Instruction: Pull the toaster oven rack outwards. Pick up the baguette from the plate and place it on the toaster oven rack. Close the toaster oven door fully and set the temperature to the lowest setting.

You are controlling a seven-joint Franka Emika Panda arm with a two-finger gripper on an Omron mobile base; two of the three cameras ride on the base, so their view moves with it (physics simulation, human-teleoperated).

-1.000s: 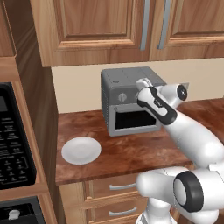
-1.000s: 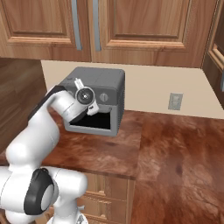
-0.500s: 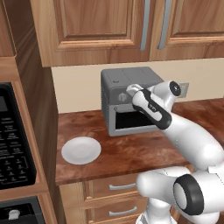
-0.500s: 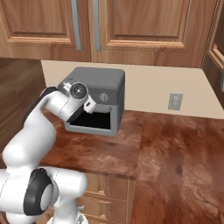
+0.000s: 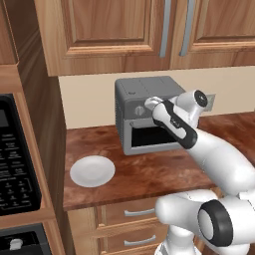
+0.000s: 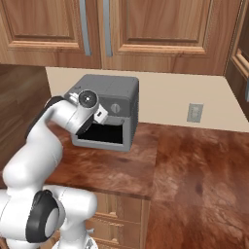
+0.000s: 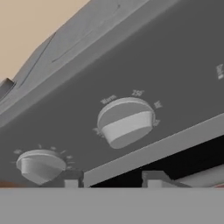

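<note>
Wooden wall cabinets [image 5: 124,30] run across the top, and below them a reddish-brown counter [image 5: 149,172] carries everything in play. Far left in the left base view, the black microwave [image 5: 15,159] with its keypad sits in its tall unit. On the counter against the wall stands the toaster oven [image 5: 137,94], dark grey and boxy, its toaster oven door [image 5: 149,137] up against the front. The white arm reaches in from the base, and its gripper [image 5: 146,106] is right at the knob row above the door. The hand view looks close on the control panel: a round temperature knob [image 7: 126,121] with printed markings around it, and a second knob [image 7: 40,165] beside it. The two finger tips [image 7: 72,179] stand apart, with nothing between them, and sit just off the panel below the knobs. The white plate [image 5: 92,171] lies bare on the counter, left of the oven and well apart from it. A wall outlet [image 6: 195,113] sits on the backsplash to the right.
</note>
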